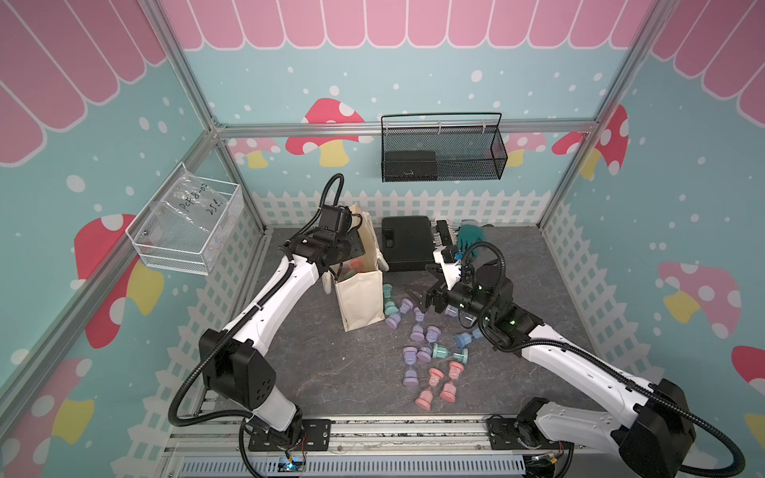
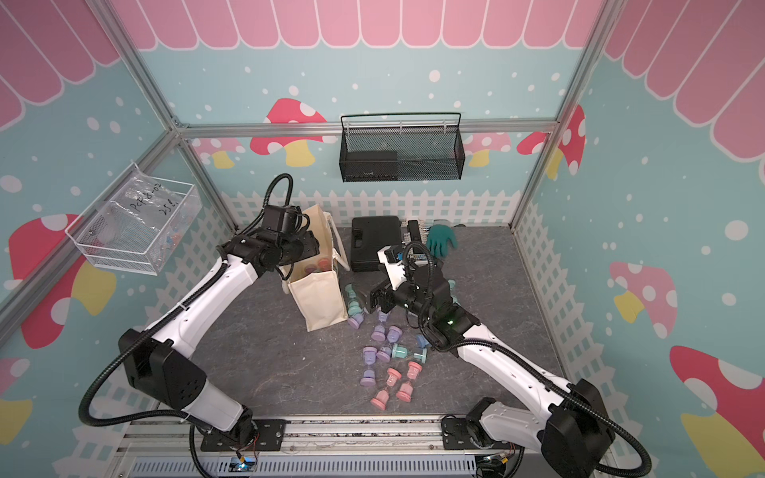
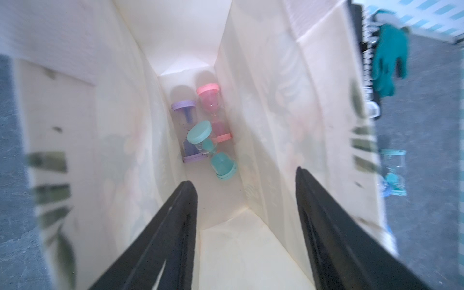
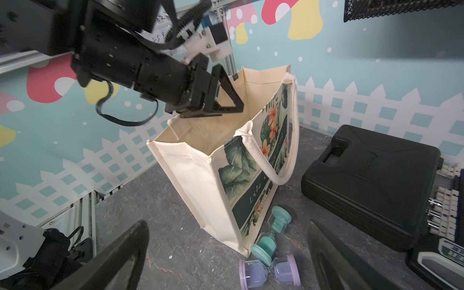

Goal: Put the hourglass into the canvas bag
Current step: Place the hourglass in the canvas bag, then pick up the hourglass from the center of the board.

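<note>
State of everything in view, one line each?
canvas bag: upright, mouth open
three hourglasses: lying at the bag's bottom
left gripper: open, empty, over the bag mouth
right gripper: open, empty
black case: shut, flat
loose hourglasses: scattered outside the bag

White arm shells (image 1: 281, 289), black joints (image 1: 238, 370) (green lights (image 1: 512, 321)), ribbed black cables (image 1: 323, 196)
</note>
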Robot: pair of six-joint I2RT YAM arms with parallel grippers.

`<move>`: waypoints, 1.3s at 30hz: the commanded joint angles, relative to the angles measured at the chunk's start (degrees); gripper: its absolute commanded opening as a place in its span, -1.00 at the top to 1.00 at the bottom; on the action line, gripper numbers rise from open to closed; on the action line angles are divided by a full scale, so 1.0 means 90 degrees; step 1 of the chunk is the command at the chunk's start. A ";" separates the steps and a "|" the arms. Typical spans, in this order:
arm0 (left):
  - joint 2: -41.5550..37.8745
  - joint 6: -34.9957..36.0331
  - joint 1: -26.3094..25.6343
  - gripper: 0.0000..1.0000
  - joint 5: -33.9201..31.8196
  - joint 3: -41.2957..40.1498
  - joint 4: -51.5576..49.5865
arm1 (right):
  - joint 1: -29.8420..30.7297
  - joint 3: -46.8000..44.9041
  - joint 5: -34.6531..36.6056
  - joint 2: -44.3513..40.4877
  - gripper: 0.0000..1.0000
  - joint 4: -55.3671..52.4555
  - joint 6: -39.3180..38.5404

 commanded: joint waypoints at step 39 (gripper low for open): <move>-0.1589 -0.0249 -0.3205 -0.34 0.0090 -0.2681 0.1198 | -0.0306 -0.1708 0.0674 -0.1048 -0.99 -0.1750 0.0943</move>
